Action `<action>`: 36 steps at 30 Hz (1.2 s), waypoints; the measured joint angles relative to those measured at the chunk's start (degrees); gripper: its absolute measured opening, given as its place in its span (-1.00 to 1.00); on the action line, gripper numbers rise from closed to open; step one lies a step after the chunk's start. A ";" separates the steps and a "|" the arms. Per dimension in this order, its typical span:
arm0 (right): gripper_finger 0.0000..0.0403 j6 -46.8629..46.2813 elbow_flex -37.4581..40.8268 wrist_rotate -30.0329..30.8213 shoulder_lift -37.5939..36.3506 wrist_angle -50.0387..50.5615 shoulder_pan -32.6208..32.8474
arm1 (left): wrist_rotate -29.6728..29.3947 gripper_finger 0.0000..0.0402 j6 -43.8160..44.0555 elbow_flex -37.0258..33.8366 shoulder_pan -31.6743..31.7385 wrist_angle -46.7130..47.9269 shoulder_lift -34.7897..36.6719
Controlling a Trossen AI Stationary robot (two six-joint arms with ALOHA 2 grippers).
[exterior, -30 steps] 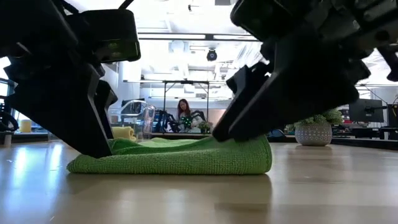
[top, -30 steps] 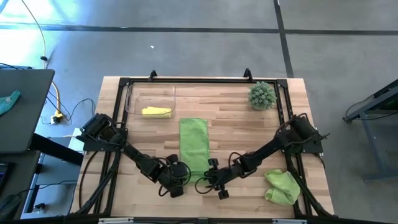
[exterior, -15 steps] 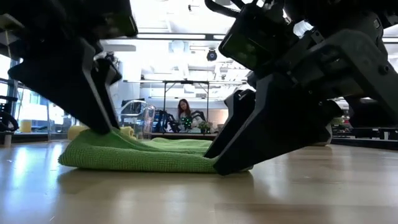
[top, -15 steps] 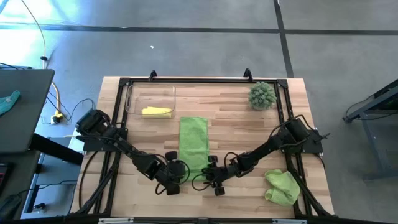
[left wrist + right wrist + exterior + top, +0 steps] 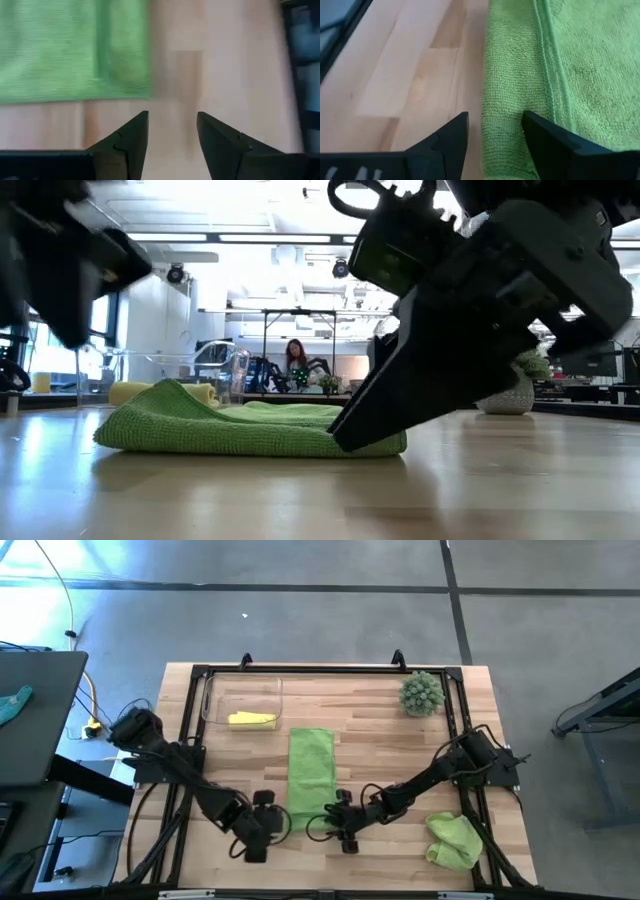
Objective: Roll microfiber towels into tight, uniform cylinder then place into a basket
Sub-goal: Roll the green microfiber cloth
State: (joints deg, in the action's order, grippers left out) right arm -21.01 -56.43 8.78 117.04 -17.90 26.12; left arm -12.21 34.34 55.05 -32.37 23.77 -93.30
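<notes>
On the bench point(image 5: 380, 750) one towel point(image 5: 311, 775) lies flat in the middle, with its long side running from the front edge toward the back. Behind it and to the left stands the basket point(image 5: 243, 698), and a rolled towel point(image 5: 250, 719) lies inside it. The plant point(image 5: 421, 693) stands at the back right corner. A crumpled towel point(image 5: 454, 841) lies at the front right corner. The left gripper point(image 5: 268, 825) is just beside the front left corner of the flat towel, apart from it. The right gripper point(image 5: 330, 822) is at the front right corner of the same towel, at its edge.
</notes>
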 joint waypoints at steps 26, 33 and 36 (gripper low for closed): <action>-0.10 -8.42 0.15 5.14 -0.97 -0.19 -8.05 | -22.84 -0.26 0.17 -20.45 -0.04 -9.02 19.87; -0.10 -6.93 0.08 4.84 -1.06 0.52 -7.99 | -13.95 -0.19 -24.70 -20.33 5.91 -19.78 12.20; -0.10 -5.75 0.08 4.79 -1.06 0.42 -8.02 | -13.91 -0.19 -32.83 -20.37 7.51 -24.05 7.78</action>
State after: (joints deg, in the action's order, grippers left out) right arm -26.76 -56.35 13.56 115.98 -17.48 18.11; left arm -26.11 1.51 34.68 -24.86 -0.28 -85.52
